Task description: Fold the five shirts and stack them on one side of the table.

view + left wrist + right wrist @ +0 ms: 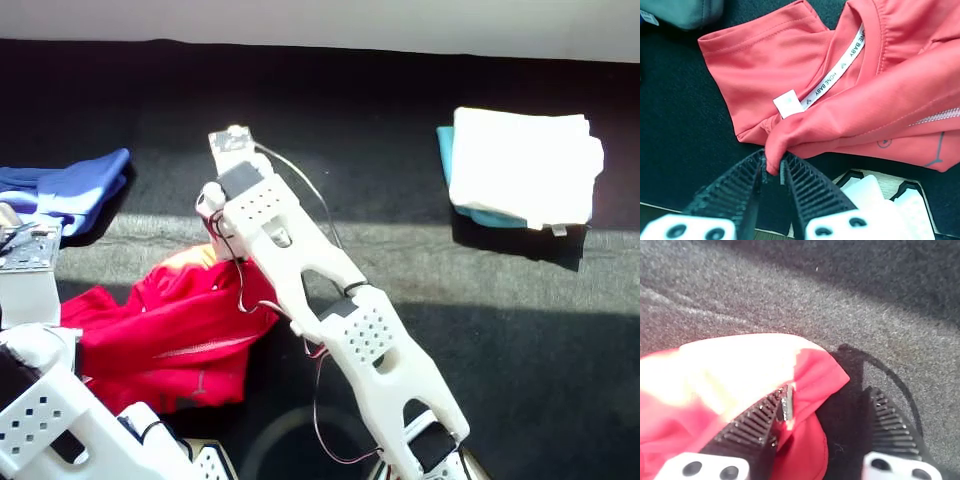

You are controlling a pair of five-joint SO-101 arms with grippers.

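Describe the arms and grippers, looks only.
The right arm and left arm are white plastic shells with grids of small holes and black motor blocks at joints. Thin cables run alongside. Left gripper and right gripper have black ribbed fingers on white bases with screw holes.

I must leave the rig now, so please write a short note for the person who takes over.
Left tool: shut on a fold of the red shirt.
Right tool: open, at the same shirt's edge.
The red shirt lies crumpled on the table, the blue shirt bunched near it.
Done: white shirt folded on teal shirt, across the table.
To do: fold red and blue, add them to that stack.
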